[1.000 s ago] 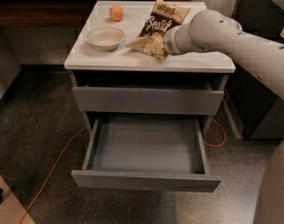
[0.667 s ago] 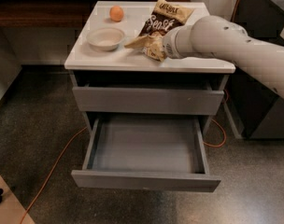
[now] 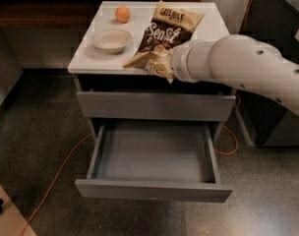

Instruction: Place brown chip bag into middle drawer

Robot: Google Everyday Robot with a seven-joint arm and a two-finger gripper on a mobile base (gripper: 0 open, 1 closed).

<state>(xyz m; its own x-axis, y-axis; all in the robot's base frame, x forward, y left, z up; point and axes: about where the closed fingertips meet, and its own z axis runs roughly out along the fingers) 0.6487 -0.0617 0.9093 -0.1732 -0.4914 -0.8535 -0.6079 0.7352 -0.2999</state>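
Observation:
The brown chip bag (image 3: 165,31), dark brown with white lettering and tan ends, is tilted above the white cabinet top (image 3: 90,58). Its crumpled lower end hangs past the top's front edge. My gripper (image 3: 165,67) is at that lower end, shut on the brown chip bag, and my thick white arm (image 3: 238,65) reaching in from the right mostly hides it. Below, the middle drawer (image 3: 154,154) is pulled fully out, grey and with nothing inside. The closed drawer front (image 3: 154,105) sits directly above it.
A white bowl (image 3: 111,39) and an orange fruit (image 3: 122,14) rest on the left part of the cabinet top. An orange cable (image 3: 56,181) runs across the speckled floor at left. A dark cabinet (image 3: 282,127) stands to the right.
My arm and the bag have moved toward the front edge of the cabinet top, and the bag's lower end now overhangs it.

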